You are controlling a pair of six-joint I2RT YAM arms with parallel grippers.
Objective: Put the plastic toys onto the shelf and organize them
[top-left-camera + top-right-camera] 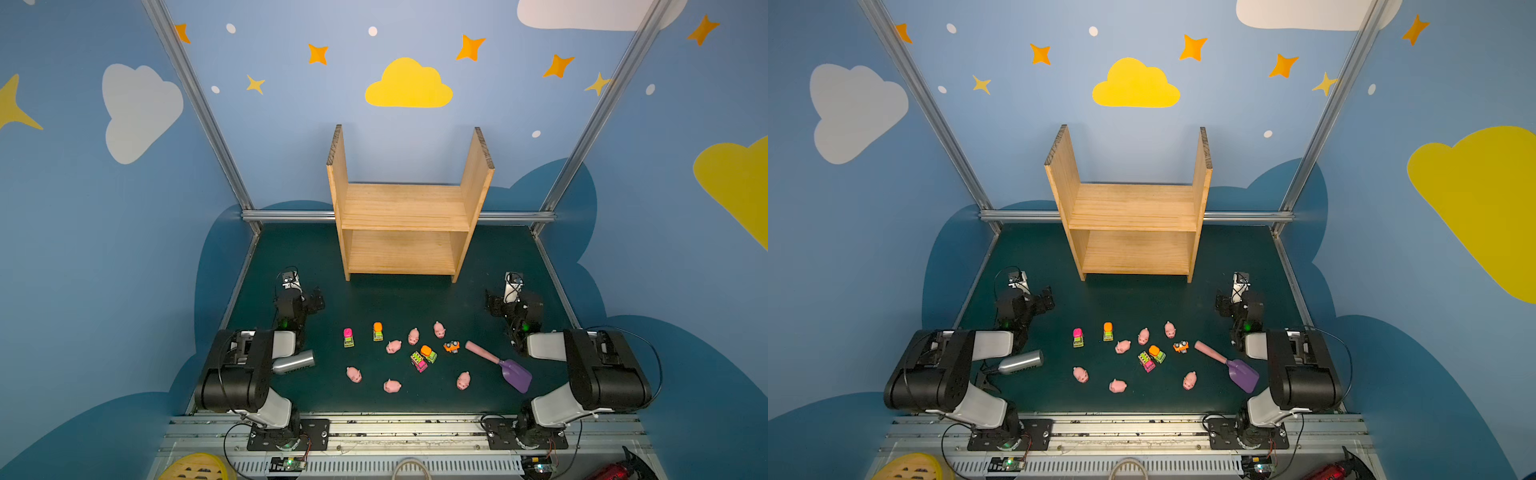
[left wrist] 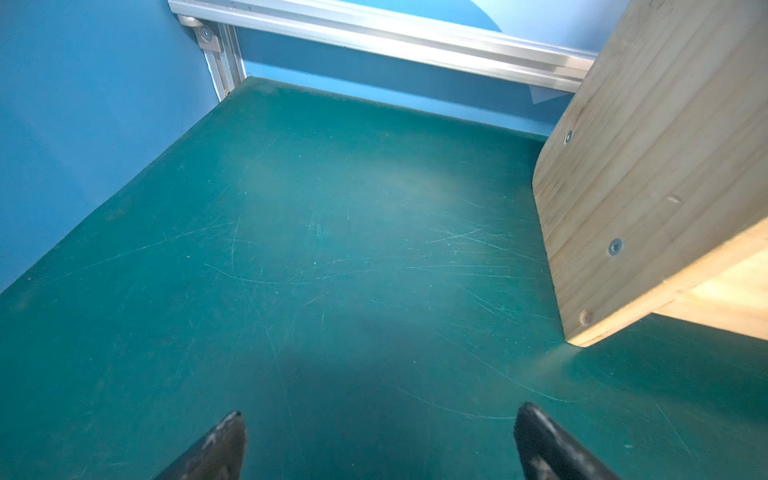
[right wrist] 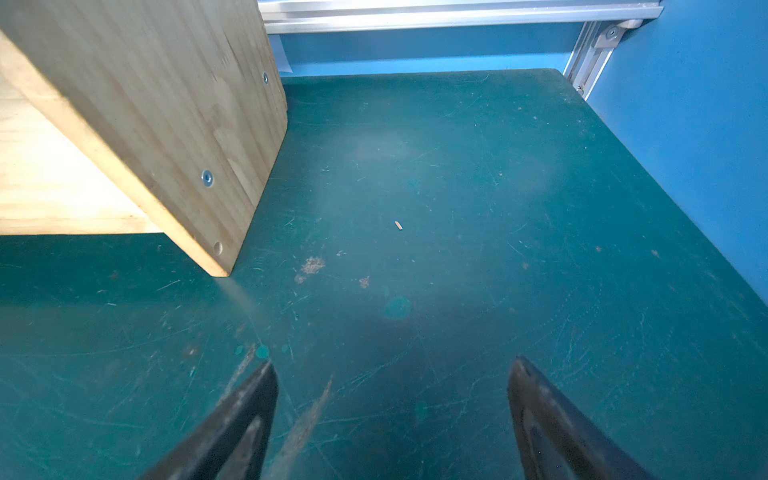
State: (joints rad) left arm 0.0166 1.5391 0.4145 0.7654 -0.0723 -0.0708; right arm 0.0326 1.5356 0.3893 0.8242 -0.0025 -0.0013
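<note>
**tinker_jo:** So, where's all the stuff sitting compared to the shelf (image 1: 405, 208)? And what are the claws doing?

**yam_fan:** Well, every toy is down on the green mat (image 1: 374, 299) out in front of the shelf, well apart from it. Six pink pigs (image 1: 413, 336) are scattered there, and the closest pig (image 1: 439, 329) lines up roughly with the shelf's right panel. A pink-topped car (image 1: 348, 337) and an orange-topped car (image 1: 377, 331) stand side by side in front of the shelf's left half. Farther out from the shelf, an orange-and-lime truck (image 1: 429, 353) and a pink-and-lime truck (image 1: 419, 361) are touching, with a little orange vehicle (image 1: 451, 346) just beside them.

**tinker_jo:** And the non-toy junk?

**yam_fan:** The purple scoop (image 1: 505, 368) lies out past the shelf's right panel, its pink handle pointing back toward the shelf. The silver cylinder (image 1: 294, 362) lies on its side off the shelf's front-left, right by the left arm.

**tinker_jo:** Grippers?

**yam_fan:** The left gripper (image 2: 380, 409) hangs near the shelf's front-left corner, fingers spread wide apart over bare mat, gripping nothing. The right gripper (image 3: 394, 361) mirrors it by the front-right corner, also wide apart and holding nothing. Each wrist view catches the outside of the shelf's nearer side panel.
</note>
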